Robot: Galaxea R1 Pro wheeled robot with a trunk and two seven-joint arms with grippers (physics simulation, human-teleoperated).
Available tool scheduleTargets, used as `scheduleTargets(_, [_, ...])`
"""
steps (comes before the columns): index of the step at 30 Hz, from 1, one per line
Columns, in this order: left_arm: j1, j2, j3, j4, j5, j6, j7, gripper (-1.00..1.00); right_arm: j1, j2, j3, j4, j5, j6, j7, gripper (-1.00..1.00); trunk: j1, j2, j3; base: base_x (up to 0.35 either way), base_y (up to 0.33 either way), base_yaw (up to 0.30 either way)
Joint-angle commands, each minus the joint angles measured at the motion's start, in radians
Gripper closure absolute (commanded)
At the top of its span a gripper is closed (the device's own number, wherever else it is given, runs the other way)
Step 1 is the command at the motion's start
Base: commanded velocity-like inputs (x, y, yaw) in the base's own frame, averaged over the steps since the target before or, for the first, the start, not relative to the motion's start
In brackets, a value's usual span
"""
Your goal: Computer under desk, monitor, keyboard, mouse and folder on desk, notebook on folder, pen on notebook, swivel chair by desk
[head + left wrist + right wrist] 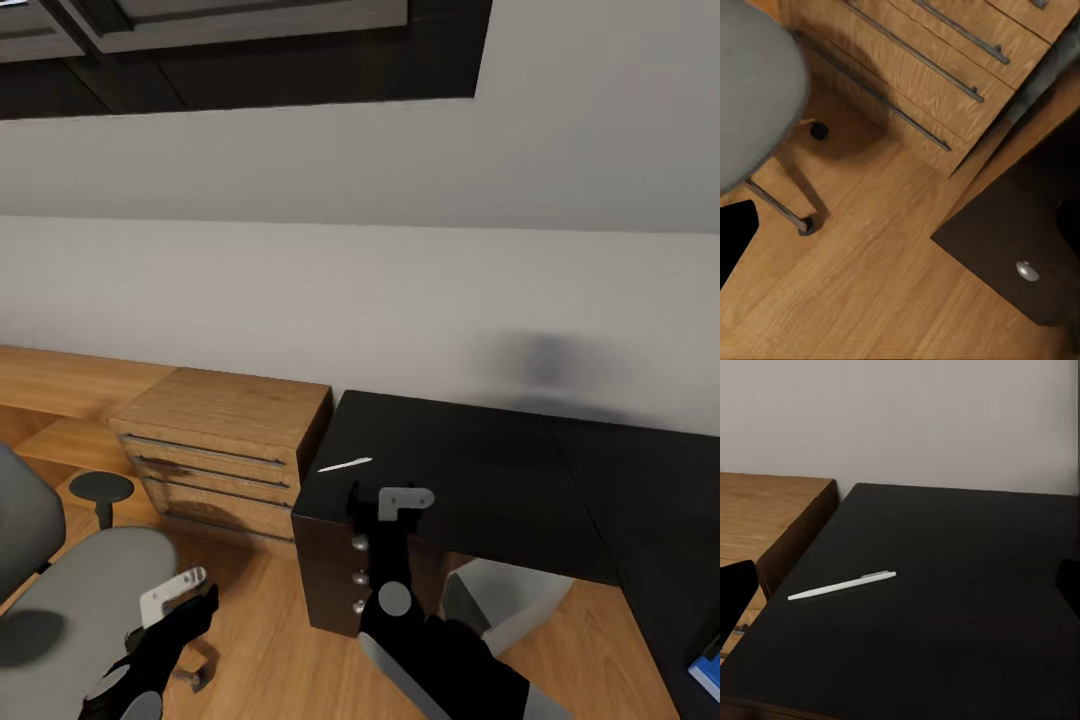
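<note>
A white pen (345, 464) lies near the left end of the black desk (480, 480). My right gripper (378, 503) hovers open just in front of the desk's near edge, a little right of the pen. The right wrist view looks across the desk top (967, 645) at the pen (844, 585), with the dark fingertips (735, 596) wide apart at the frame's sides. The grey swivel chair (90, 590) stands left of the desk. My left gripper (185, 600) hangs open beside its seat, above the floor.
A wooden drawer cabinet (220, 450) stands against the desk's left side, also in the left wrist view (930, 67) with the chair seat (754, 90). A pale grey box (510, 600) sits under the desk. A blue corner (708, 668) shows at the right edge.
</note>
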Motion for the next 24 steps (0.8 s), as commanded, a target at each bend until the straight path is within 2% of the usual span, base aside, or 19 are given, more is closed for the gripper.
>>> scheduleTargets(1, [-0.001, 0.000, 0.004, -0.021, 0.007, 0.006, 0.010, -1.00, -0.002, -0.001, 0.002, -0.001, -0.007, 0.000, -0.006, -1.00, 0.000, -0.001, -0.001, 0.000, 0.000, 0.000])
scheduleTargets(5, [0.000, 0.003, 0.010, -0.027, 0.005, 0.009, 0.013, -1.00, -0.002, -0.001, 0.000, 0.000, -0.007, -0.001, -0.010, -1.00, 0.000, -0.001, -0.001, 0.107, 0.004, 0.000])
scheduleTargets(10, [0.000, 0.005, 0.010, -0.026, -0.001, 0.012, 0.014, -1.00, -0.002, -0.001, 0.000, 0.002, -0.008, -0.002, -0.006, -1.00, 0.000, -0.001, -0.001, 0.310, 0.136, 0.000])
scheduleTargets(11, [0.000, 0.004, 0.000, -0.026, -0.001, 0.012, 0.014, -1.00, -0.002, -0.001, -0.001, 0.003, -0.008, -0.002, -0.006, -1.00, 0.000, -0.001, -0.001, 0.318, 0.149, 0.000])
scheduleTargets(17, [0.000, 0.005, -0.005, -0.026, -0.002, 0.013, 0.014, -1.00, -0.002, 0.000, -0.030, 0.007, -0.008, -0.021, -0.006, -1.00, 0.000, -0.001, -0.001, 0.305, 0.181, 0.000])
scheduleTargets(19, [0.000, 0.005, -0.006, -0.027, -0.003, 0.013, 0.014, -1.00, -0.001, 0.004, -0.031, 0.009, -0.008, -0.069, -0.008, -1.00, 0.000, -0.001, -0.001, 0.277, 0.228, 0.000])
scheduleTargets(22, [0.000, 0.006, -0.005, -0.028, -0.003, 0.013, 0.014, -1.00, -0.002, 0.010, -0.032, 0.034, -0.011, -0.087, -0.007, -1.00, 0.000, -0.001, -0.001, 0.271, 0.232, 0.000])
scheduleTargets(24, [0.000, 0.007, -0.004, -0.030, -0.003, 0.013, 0.014, -1.00, -0.003, 0.032, -0.038, 0.072, -0.014, -0.094, -0.005, -1.00, 0.000, -0.001, -0.001, 0.252, 0.226, 0.000])
